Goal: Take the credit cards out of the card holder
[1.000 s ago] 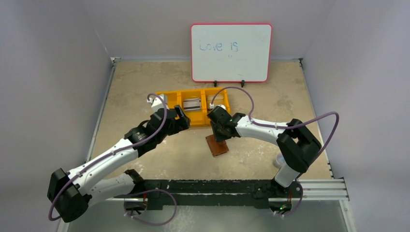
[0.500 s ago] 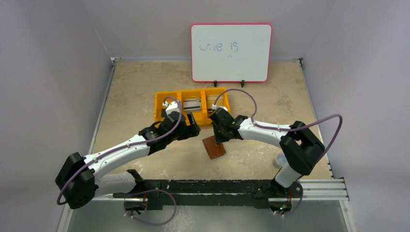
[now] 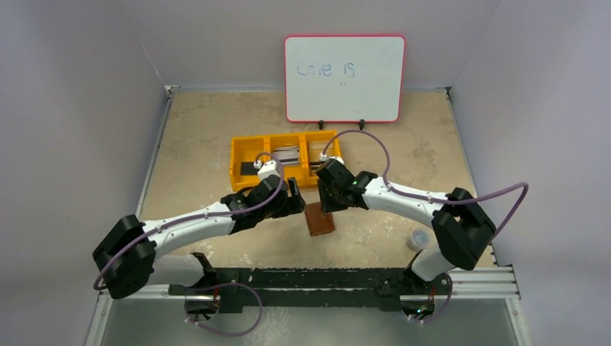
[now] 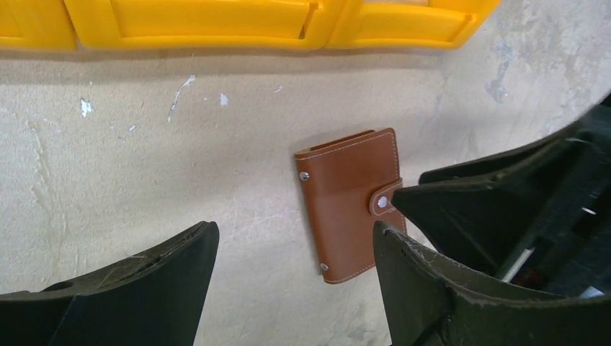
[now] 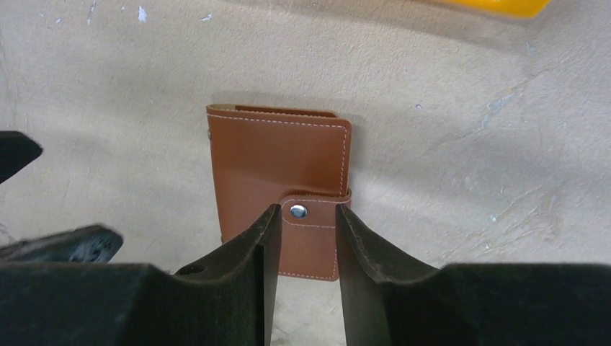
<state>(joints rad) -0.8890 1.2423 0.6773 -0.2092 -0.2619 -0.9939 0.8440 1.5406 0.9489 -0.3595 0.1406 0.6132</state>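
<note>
Stitched brown leather card holder (image 5: 277, 162) lies closed. Right gripper (image 5: 306, 214) narrowly straddles its riveted snap tab (image 5: 308, 249); left gripper (image 4: 294, 232) gapes wide.

Left arm (image 3: 189, 226): long links are clad in white shells; joints and the bulky elbow are housed in black.
Right arm (image 3: 403, 198): the same white links and black joint housings are seen.
Purple cable (image 3: 515, 193): one is looped along each arm and ended in a white plug (image 3: 268, 165) near the wrist.
Left gripper (image 4: 295, 234): two broad, matte black fingers (image 4: 144, 288), tapered, with edges scuffed pale.
Right gripper (image 5: 306, 216): two black fingers (image 5: 238, 267), flat on the inner faces and narrowed toward the tips.
</note>
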